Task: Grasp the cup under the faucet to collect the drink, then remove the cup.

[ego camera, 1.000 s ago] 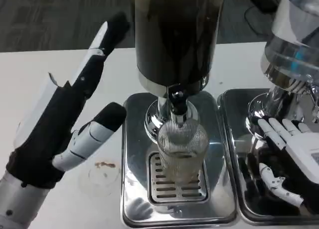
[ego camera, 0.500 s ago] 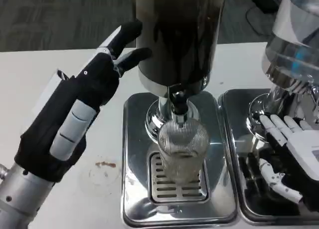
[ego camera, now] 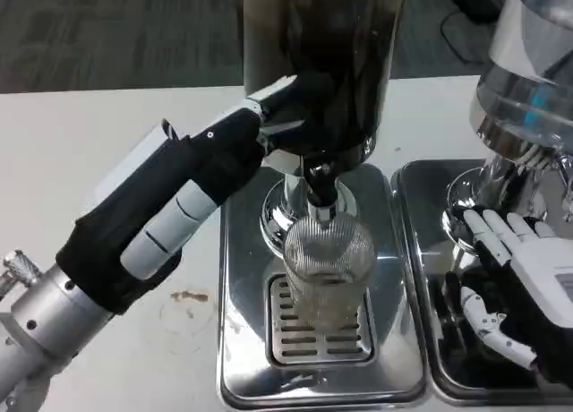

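A ribbed clear cup [ego camera: 328, 270] stands on the slotted drip grate [ego camera: 294, 339] right under the faucet [ego camera: 320, 190] of the dark drink dispenser [ego camera: 320, 67]. It looks empty. My left hand [ego camera: 183, 201] reaches in from the lower left, its fingertips [ego camera: 288, 98] up against the dispenser body just above and left of the faucet. It holds nothing. My right hand [ego camera: 519, 282] sits over the neighbouring tray at the right, fingers spread, well clear of the cup.
The cup's steel drip tray [ego camera: 237, 278] adjoins a second tray [ego camera: 421, 251] under another dispenser [ego camera: 530, 98] at the right. A brown stain [ego camera: 189, 296] marks the white table [ego camera: 81, 152] left of the trays.
My left hand has swung right and forward from the open table to the dispenser, its fingertips now at the body above the faucet. The right hand has stayed in place. The cup has not moved.
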Robot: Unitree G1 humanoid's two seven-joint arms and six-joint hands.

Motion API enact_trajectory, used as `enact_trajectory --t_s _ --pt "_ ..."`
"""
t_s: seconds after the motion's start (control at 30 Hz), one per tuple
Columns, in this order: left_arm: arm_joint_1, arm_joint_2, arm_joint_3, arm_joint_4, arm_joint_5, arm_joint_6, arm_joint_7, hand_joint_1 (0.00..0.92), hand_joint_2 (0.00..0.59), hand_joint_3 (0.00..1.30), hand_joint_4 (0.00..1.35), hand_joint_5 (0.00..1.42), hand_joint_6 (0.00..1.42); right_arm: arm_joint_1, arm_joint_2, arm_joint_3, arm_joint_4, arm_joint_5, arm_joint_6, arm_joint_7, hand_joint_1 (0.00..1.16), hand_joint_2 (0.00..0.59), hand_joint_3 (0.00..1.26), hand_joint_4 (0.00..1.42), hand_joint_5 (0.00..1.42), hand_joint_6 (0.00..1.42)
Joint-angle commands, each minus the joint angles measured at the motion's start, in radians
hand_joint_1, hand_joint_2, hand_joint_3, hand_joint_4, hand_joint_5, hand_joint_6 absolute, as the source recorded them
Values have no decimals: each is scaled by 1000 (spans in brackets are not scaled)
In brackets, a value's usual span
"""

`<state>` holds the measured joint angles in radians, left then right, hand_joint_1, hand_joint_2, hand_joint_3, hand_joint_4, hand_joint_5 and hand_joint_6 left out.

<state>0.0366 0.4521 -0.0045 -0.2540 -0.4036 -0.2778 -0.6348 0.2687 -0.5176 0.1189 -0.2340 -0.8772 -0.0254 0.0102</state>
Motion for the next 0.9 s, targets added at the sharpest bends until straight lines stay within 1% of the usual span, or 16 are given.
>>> enact_trajectory --t_s 0.03,0.17,0.3,0.43,0.53,0.7,0.9 --pt "-23 12 -20 -4 32 25 -40 0 147 159 0 179 85 -6 3 0 10 3 7 -6 25 555 0 0 0 0" --pt "-41 37 -34 -3 57 45 -76 0 149 157 0 146 52 -6 8 -5 13 11 15 -7 24 555 0 0 0 0" --pt "-58 63 -45 -13 93 38 -113 0 154 156 0 133 40 0 14 -5 9 9 21 -15 24 555 0 0 0 0" --pt "-74 84 -48 -1 103 30 -143 0 173 148 0 119 23 -2 21 -2 8 5 27 -23 24 555 0 0 0 0" --pt "-87 105 -62 8 125 7 -178 0 177 147 0 117 17 -2 28 2 10 1 33 -28 24 555 0 0 0 0" --pt "-97 128 -77 24 142 -25 -206 0 193 147 0 116 10 4 45 6 3 -4 43 -33 23 555 0 0 0 0" --pt "-105 163 -71 37 200 -123 -206 0 208 147 0 106 7 -7 58 17 8 -12 53 -35 23 555 0 0 0 0"
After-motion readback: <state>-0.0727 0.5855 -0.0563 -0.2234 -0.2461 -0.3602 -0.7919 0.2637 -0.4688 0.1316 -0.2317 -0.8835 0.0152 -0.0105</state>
